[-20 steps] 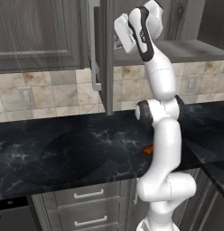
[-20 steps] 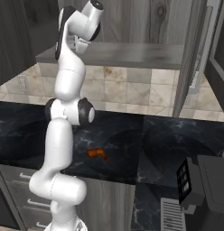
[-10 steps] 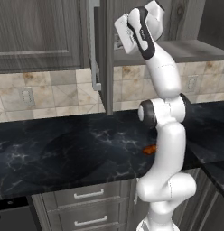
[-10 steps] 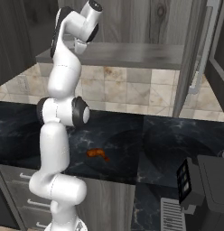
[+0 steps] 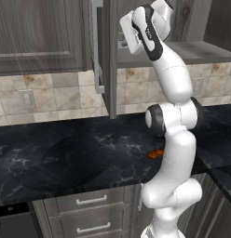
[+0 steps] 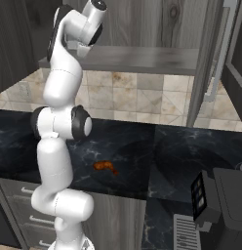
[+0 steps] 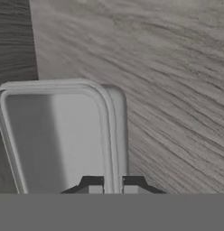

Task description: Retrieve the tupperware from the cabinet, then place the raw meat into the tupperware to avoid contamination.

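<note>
Cabinet [image 5: 105, 56] shelf — claw [image 7: 113, 186] clamped on tupperware [image 7: 59, 135] rim | raw meat [image 6: 106, 167] on counter [image 5: 66, 158]

You are looking at a pale grey translucent plastic container [image 7: 55, 135] with a rounded rim, lying in the lower left of the frame on a grey wood-grain surface [image 7: 172, 90]. The gripper [image 7: 113, 186] is sitting at the bottom centre, its two dark fingertips [image 7: 93, 184] pinching the container's right rim between them.
</note>
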